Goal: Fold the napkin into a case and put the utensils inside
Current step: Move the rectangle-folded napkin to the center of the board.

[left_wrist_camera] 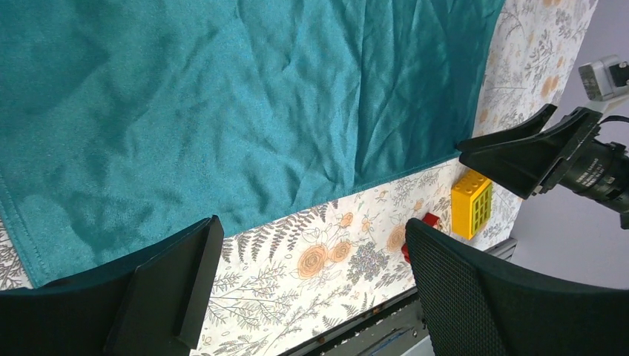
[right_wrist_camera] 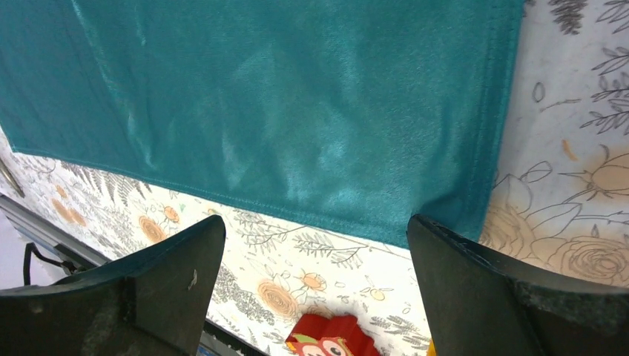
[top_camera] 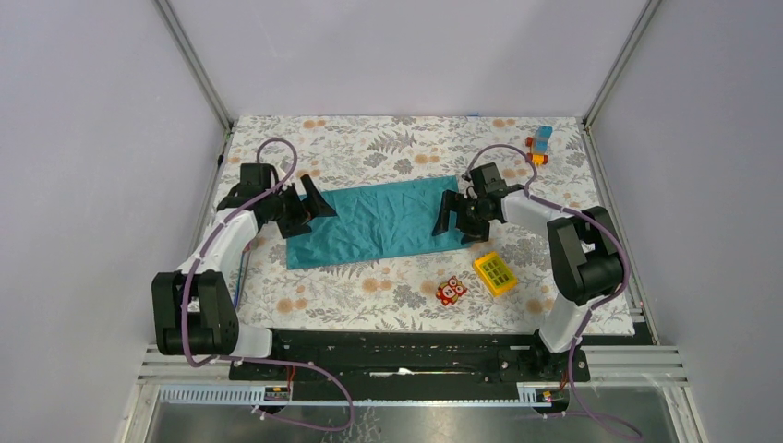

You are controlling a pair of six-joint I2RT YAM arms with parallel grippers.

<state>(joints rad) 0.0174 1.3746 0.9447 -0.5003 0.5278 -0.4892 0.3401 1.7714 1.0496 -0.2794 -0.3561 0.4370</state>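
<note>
Flower-print table [top_camera: 388,138] spread beneath both claws, matte, busy with ferns and orange blooms. Between the claws, a teal napkin [top_camera: 379,221]: laid open as a long rectangle, not yet folded, soft and faintly shiny, creased toward the left claw [top_camera: 305,210], smoother toward the right claw [top_camera: 459,221], edged with a narrow stitched hem.

Left claw spread wide over one short end of the napkin, pinching nothing. Right claw likewise spread wide over the other end, empty, with the cloth's near corner lying just at one fingertip.

Judged the opening step: taking hold of the cloth for a first fold. Best done by lowering both claws together onto the near hem and pinching close to the corners. Then lift level and carry the edge across, bringing hem to hem, square. No tugging apart, with so slippery a weave likely to slide on the table.

Toward the robot from the right claw, a yellow block [top_camera: 495,273], hard-edged and gridded on top. Beside that, a little red owl toy [top_camera: 451,291], glossy and rounded. Beyond the right claw, near the far edge, a tiny stack of coloured bricks [top_camera: 540,146].

No cutlery to be found in any view
</note>
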